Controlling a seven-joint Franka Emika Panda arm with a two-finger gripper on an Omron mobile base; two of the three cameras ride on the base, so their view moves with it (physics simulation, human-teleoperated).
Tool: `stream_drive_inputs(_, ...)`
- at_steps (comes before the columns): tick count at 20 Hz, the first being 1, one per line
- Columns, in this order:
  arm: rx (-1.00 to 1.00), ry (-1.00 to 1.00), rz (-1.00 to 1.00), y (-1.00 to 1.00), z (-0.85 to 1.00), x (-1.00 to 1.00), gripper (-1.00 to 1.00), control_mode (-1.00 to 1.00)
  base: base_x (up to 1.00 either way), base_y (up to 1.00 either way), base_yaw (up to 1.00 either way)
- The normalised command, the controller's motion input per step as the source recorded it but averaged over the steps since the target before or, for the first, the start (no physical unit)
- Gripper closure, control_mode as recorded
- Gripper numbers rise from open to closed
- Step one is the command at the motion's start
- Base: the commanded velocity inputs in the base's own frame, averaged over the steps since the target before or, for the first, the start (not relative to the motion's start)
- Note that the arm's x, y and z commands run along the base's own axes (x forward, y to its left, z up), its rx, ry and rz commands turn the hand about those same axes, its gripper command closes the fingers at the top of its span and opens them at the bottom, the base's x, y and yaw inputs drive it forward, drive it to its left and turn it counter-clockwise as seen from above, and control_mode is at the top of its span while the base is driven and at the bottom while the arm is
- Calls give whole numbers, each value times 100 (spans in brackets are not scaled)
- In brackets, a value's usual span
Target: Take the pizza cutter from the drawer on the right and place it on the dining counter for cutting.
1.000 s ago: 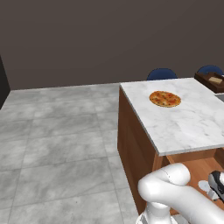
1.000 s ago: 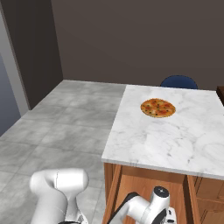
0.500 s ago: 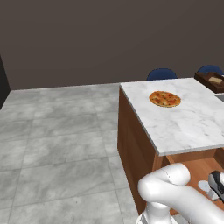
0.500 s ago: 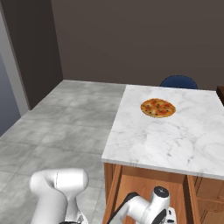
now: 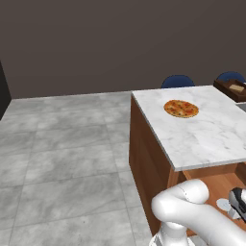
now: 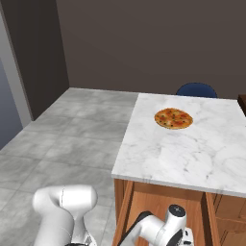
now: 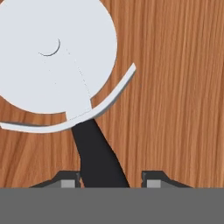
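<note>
The pizza cutter (image 7: 57, 52) lies flat on the wooden floor of the open drawer (image 7: 175, 87), its pale round wheel toward the top of the hand view and its dark handle (image 7: 98, 162) running down between my fingertips. My gripper (image 7: 109, 181) straddles the handle. The left fingertip (image 7: 68, 181) sits against it and a narrow gap shows at the right fingertip (image 7: 153, 181). In the left base view the gripper (image 5: 238, 206) hangs low inside the drawer (image 5: 216, 185), beside the cutter's pale wheel (image 5: 222, 205). The dining counter (image 5: 206, 139) spans above the drawer.
A round orange-topped pizza (image 5: 181, 108) lies on the marble counter, also shown as the pizza (image 6: 173, 118) on the counter (image 6: 192, 158). Blue chairs (image 5: 178, 80) stand behind it and a brown box (image 5: 233, 89) sits at its far right. Grey tiled floor (image 5: 62, 158) stretches left.
</note>
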Motion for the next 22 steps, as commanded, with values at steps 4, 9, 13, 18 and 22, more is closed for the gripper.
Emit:
stream_drive_inputs(4,0,0,0,0,0,0,100,-100,0,0,0)
stream_drive_inputs(9,0,0,0,0,0,0,100,-100,0,0,0)
stream_drive_inputs(13,0,0,0,0,0,0,100,-100,0,0,0)
stream_drive_inputs(18,0,0,0,-2,16,-6,100,-100,0,0,0)
stream_drive_inputs(22,0,-2,0,0,65,-24,100,-100,0,0,0)
